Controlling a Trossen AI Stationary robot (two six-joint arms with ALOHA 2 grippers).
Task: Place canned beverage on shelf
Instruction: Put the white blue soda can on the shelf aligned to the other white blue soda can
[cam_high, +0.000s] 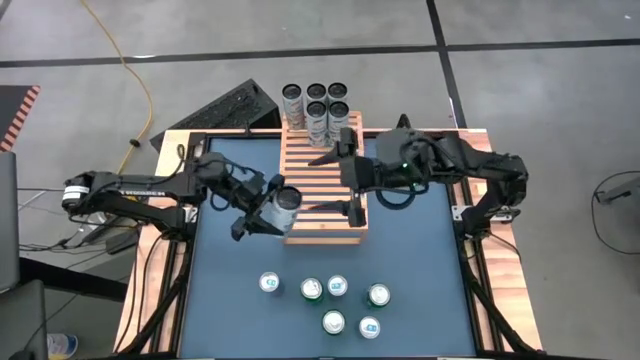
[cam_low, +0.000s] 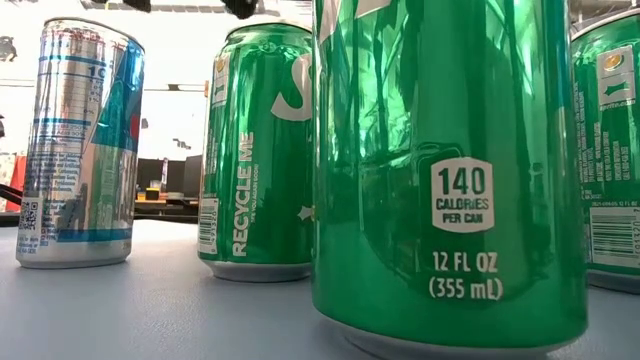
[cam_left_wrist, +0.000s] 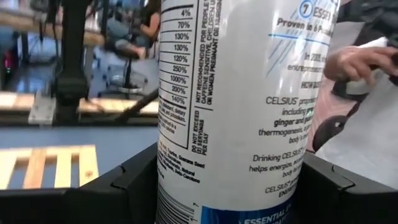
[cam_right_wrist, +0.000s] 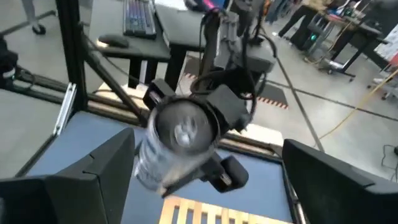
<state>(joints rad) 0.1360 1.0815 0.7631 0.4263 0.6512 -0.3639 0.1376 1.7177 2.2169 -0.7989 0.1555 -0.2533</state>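
**Can held at the shelf's edge, handover or placement pending**

While the left gripper (cam_high: 268, 212) clamps a white canned beverage (cam_high: 285, 199) between its fingers, the can hangs tilted just at the left edge of the shelf (cam_high: 322, 190), not yet resting on the slats. The right gripper (cam_high: 345, 178) hovers over the shelf's right half with its jaws spread wide and nothing between them, facing the can. Five cans (cam_high: 316, 108) already stand at the shelf's far end, and six more cans (cam_high: 335, 303) wait on the table (cam_high: 420, 290) on the shelf's near side. The step in hand looks like carrying the can across to the shelf. Next, the can probably needs bringing upright over a free stretch of slats, or passing into the waiting right gripper, before release.
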